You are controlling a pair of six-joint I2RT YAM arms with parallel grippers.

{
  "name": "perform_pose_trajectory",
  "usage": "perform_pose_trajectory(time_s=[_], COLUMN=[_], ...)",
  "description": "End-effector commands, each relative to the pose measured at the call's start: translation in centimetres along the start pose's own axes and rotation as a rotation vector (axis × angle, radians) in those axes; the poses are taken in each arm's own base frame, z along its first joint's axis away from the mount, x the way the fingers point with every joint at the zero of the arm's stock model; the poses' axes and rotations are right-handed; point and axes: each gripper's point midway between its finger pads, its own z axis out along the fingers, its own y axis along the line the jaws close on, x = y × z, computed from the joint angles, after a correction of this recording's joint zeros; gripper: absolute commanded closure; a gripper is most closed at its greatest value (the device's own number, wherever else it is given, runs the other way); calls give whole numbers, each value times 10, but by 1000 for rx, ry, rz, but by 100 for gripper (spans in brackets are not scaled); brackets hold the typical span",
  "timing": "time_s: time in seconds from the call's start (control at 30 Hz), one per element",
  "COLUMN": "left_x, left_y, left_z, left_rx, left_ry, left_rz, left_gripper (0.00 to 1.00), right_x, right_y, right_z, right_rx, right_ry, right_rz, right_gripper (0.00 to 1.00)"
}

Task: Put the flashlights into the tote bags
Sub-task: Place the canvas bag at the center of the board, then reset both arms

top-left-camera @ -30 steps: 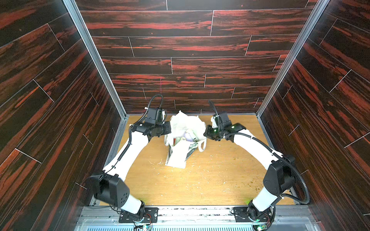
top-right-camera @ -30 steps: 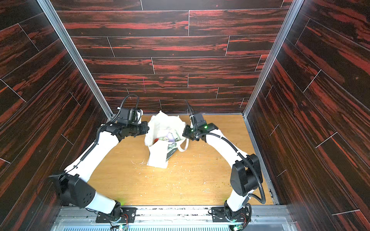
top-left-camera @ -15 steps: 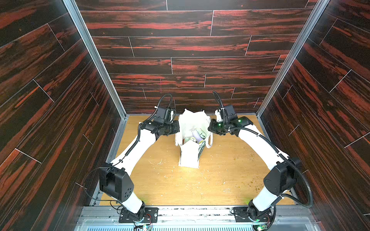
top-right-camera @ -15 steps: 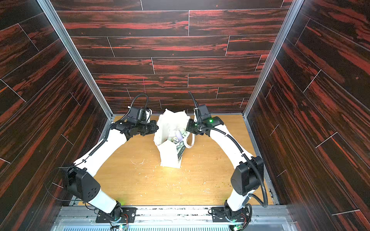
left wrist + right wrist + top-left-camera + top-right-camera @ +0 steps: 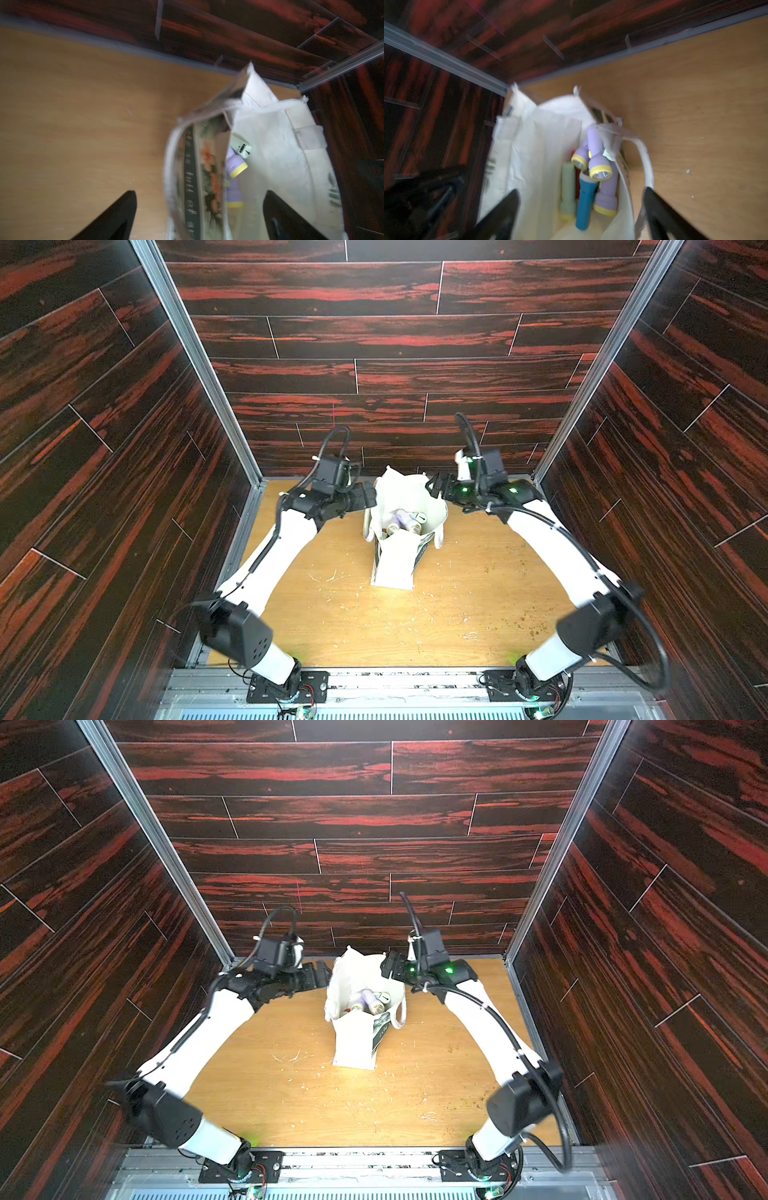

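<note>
**A:** Where is the bag sitting?

**B:** The tote bag (image 5: 395, 564) is standing upright towards the far edge of the table (image 5: 332, 622), its mouth gaping. The left gripper (image 5: 370, 499) and right gripper (image 5: 432, 485) are hovering on either side of its rim, both spread wide and gripping nothing.

**A:** What is it carrying?

**B:** It is holding flashlights. The lilac ones (image 5: 600, 166) are lying on top, beside a blue one (image 5: 584, 203) and a pale green one (image 5: 568, 191). A red sliver is showing, probably another, though blur is hiding it.

**A:** How is it going to handle?

**B:** I'm judging the cloth soft and floppy, sagging under its load. I'm thinking the hem or a loop handle (image 5: 646, 162) is the place to pinch.
</note>
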Motion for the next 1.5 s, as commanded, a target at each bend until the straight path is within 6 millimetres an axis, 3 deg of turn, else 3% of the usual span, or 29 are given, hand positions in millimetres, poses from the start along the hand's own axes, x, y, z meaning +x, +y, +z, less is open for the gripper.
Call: perform_pose_trajectory(time_s=[0.0,0.17,0.3,0.4,0.53,0.7,0.87,1.03,1.27,1.47], left_x=[-23,-16,-4,12,39,76,99,104,96,106], left_y=[41,113,139,161,209,245,269,279,269,283], left_z=[-60,-104,-111,-102,-84,-37,-10,8,28,41], left_rx=[-190,-510,-603,-576,-638,-695,-752,-673,-508,-540], left_ry=[-208,-427,-550,-629,-606,-481,-402,-408,-457,-482], left_rz=[34,26,132,156,102,150,185,164,121,94], left_gripper=[1,1,1,1,1,1,1,1,1,1], right_x=[-26,-25,-14,-3,24,50,69,85,74,81], right_y=[-26,-102,-156,-191,-243,-283,-295,-294,-277,-284], right_z=[-49,-83,-91,-86,-67,-35,-9,11,5,2], right_rx=[113,398,520,569,685,775,716,568,425,408], right_ry=[-221,-473,-618,-657,-605,-491,-438,-421,-531,-598], right_rz=[-2,24,14,-37,-70,-138,-235,-277,-353,-355], right_gripper=[1,1,4,3,3,3,3,3,3,3])
